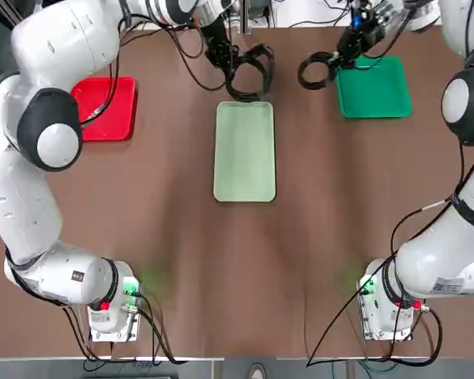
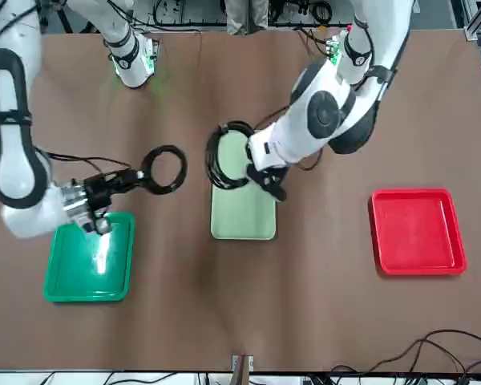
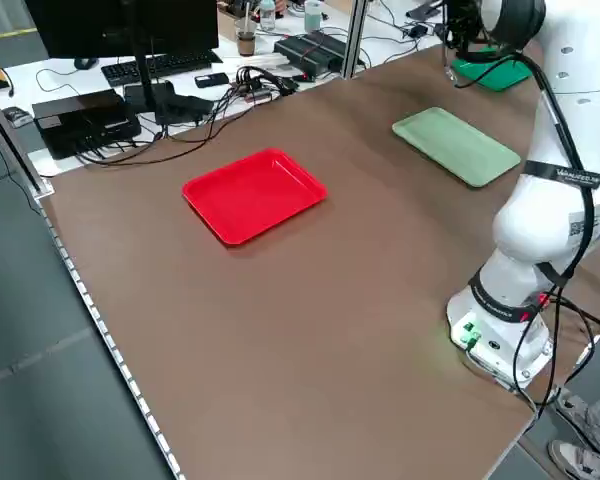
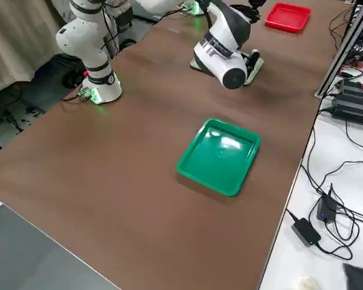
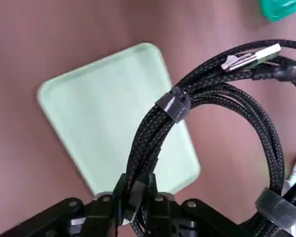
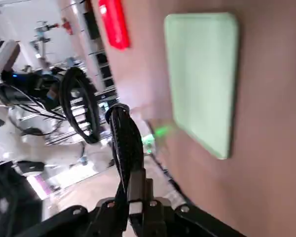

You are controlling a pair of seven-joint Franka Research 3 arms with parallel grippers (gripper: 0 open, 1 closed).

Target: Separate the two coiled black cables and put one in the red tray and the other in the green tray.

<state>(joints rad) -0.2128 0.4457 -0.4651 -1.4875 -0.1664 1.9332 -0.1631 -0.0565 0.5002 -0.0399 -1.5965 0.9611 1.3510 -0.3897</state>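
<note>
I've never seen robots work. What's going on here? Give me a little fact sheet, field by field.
left gripper: shut on one cable, held above the far end of the pale tray
right gripper: shut on the other cable, held just beside the green tray
red tray: holds no cable
green tray: holds no cable
cables: apart, one per gripper

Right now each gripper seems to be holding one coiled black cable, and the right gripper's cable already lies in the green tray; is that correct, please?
Not quite. The right gripper holds its coiled cable in the air beside the green tray, not in it; the top view shows this. The left gripper does hold the other cable.
</note>
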